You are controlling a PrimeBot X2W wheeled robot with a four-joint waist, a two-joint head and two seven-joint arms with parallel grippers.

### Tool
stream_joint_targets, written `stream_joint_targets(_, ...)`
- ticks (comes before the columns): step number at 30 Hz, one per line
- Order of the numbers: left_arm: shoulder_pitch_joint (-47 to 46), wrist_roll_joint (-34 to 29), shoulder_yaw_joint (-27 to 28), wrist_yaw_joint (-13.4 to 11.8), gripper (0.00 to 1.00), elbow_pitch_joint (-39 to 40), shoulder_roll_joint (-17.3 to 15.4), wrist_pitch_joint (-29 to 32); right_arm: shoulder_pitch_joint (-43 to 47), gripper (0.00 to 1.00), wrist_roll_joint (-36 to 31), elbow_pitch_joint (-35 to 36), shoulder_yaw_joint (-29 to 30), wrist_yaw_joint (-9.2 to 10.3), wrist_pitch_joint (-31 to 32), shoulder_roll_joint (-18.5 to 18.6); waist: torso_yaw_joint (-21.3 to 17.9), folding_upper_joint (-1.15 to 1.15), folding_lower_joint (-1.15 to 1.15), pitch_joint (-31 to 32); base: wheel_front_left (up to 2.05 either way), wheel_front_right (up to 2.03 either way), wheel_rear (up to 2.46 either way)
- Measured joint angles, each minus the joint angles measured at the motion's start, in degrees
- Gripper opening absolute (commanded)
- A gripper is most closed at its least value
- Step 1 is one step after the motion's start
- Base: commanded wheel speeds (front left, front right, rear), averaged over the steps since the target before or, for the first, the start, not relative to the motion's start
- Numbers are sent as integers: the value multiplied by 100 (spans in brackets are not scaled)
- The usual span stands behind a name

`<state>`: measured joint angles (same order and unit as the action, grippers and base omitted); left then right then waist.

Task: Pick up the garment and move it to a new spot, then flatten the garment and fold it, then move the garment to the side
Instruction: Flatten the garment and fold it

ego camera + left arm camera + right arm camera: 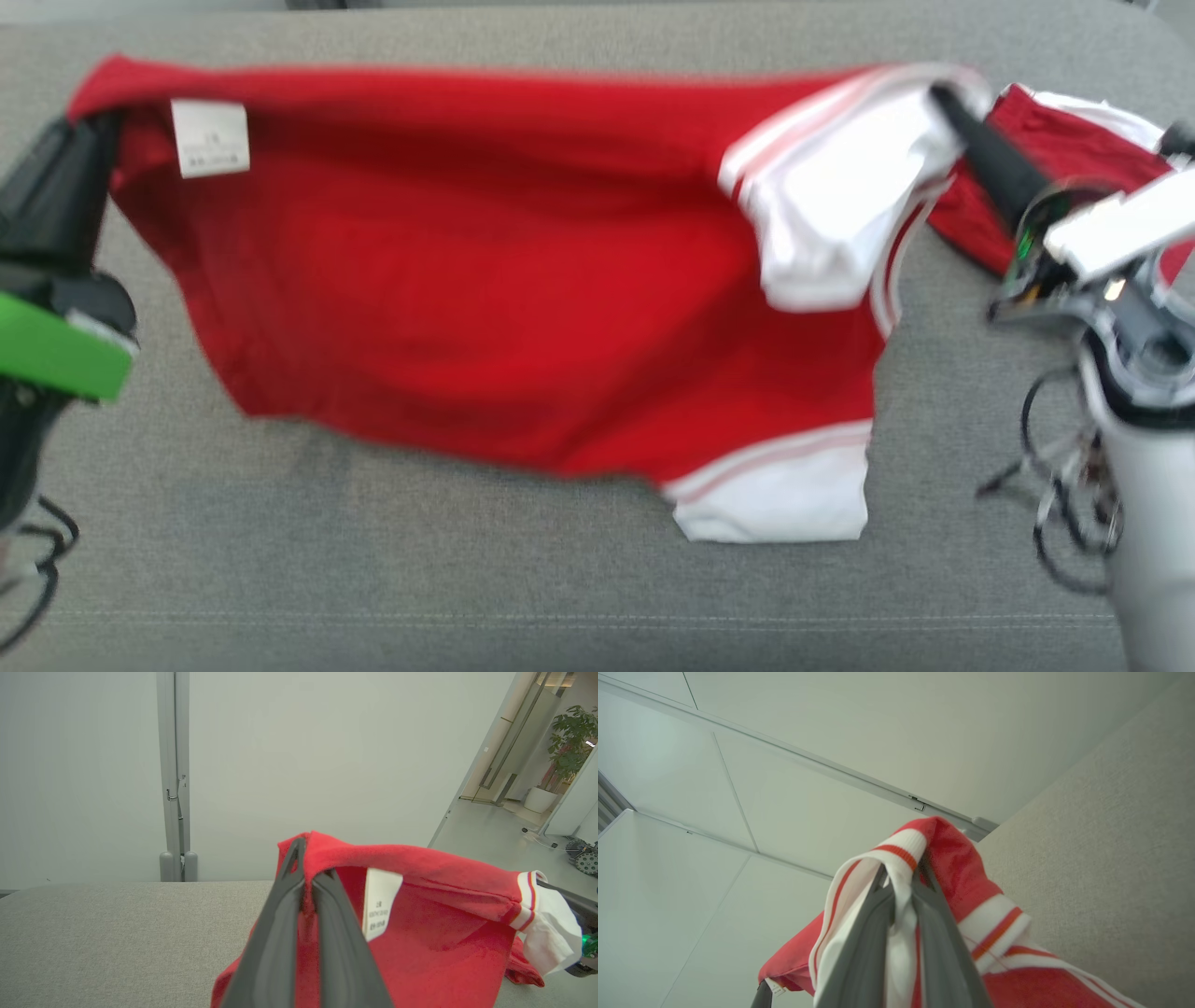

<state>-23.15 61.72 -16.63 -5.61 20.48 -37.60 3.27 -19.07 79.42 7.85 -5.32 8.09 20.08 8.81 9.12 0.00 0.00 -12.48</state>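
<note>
One broad grey fabric surface (560,597) lies under everything; over it the red garment (485,308), white and striped at its cuffs, hangs stretched between both arms. At its left end the left gripper (309,872) is clamped on a red corner; at its right end the right gripper (903,879) is clamped on white striped trim; a small white label (211,138) sits just beside the left grip

The red garment (523,280) hangs stretched over the grey surface (373,579) between the left gripper (93,131), clamped on its upper left corner beside a white label (210,138), and the right gripper (941,95), clamped on a white sleeve
</note>
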Motion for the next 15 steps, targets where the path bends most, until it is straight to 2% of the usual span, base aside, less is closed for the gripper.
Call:
stream_joint_targets(3, -671, 140, -88, 16, 0, -476, 83, 178, -967, 0, -536, -720, 337, -2, -215, 48, 20, 0, 0, -241, 0, 0, 0)
stream_joint_targets(5, -1227, 291, -303, 104, 0, -759, 427, 299, -1603, 0, -678, -1221, 634, -16, -370, -30, 49, 0, 0, -402, 0, 0, 0)
stream_joint_targets(8, -1978, 34, -576, 104, 0, -1204, 792, 369, -2405, 0, -1201, -1842, 914, -18, -641, -8, 115, 0, 0, -638, 0, 0, 0)
stream_joint_targets(11, -2721, -144, -292, 34, 0, -1706, 1160, 82, -3303, 0, -1655, -2226, 872, -18, -856, -147, 181, 0, 1, -856, 0, 0, 0)
stream_joint_targets(15, -3478, -636, -26, 5, 0, -1970, 1246, -352, -4398, 0, -2023, -2158, 556, -18, -1007, -332, 204, 0, 1, -1119, 0, 0, 0)
